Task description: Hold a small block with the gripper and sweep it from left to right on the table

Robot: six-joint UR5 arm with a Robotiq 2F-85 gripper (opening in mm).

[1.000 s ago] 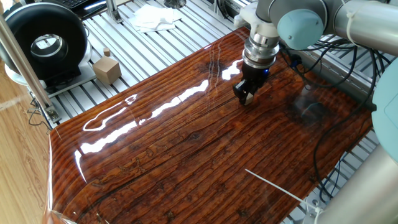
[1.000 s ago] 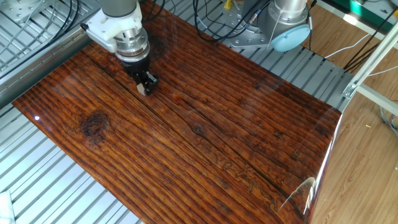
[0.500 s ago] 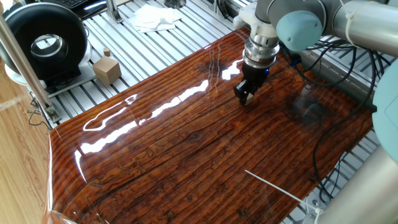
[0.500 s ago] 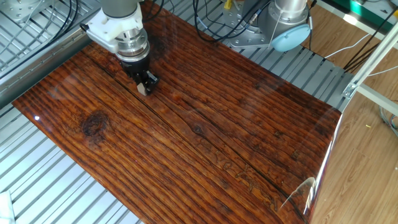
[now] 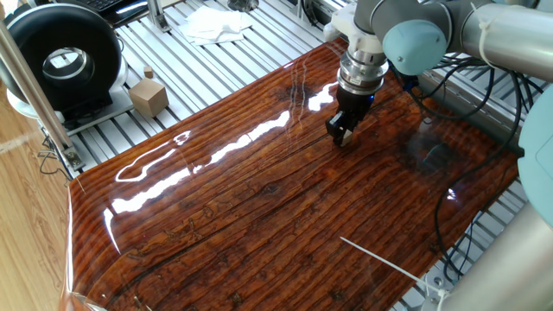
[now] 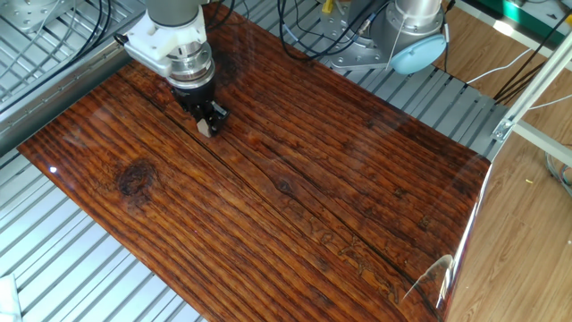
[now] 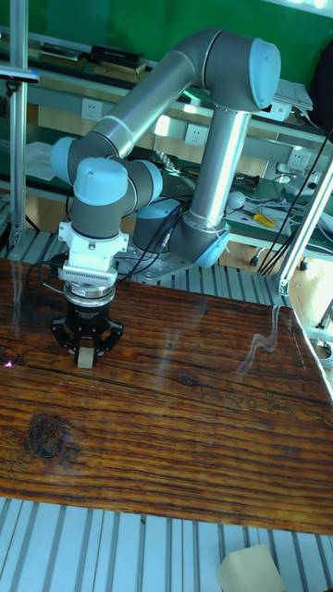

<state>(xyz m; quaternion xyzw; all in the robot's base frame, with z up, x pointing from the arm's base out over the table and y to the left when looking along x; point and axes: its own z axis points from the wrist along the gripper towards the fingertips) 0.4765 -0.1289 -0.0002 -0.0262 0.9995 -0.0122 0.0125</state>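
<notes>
Vertically downward — end effector (image 7: pixel 85 352) clamping small block (image 7: pixel 85 358) against table (image 7: pixel 185 435).

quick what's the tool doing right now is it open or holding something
Tool: closed on the small block, which is pinched between its fingertips and held down at the table surface.

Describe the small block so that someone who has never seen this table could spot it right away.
Start at the big glossy reddish-brown table and follow the silver arm down to its black gripper near one end. The small block is the tiny pale wooden cube pinched between the fingers at the board's surface. Unlike the larger tan cube with a separate small block beside it on the metal slats, it is in the gripper.
</notes>
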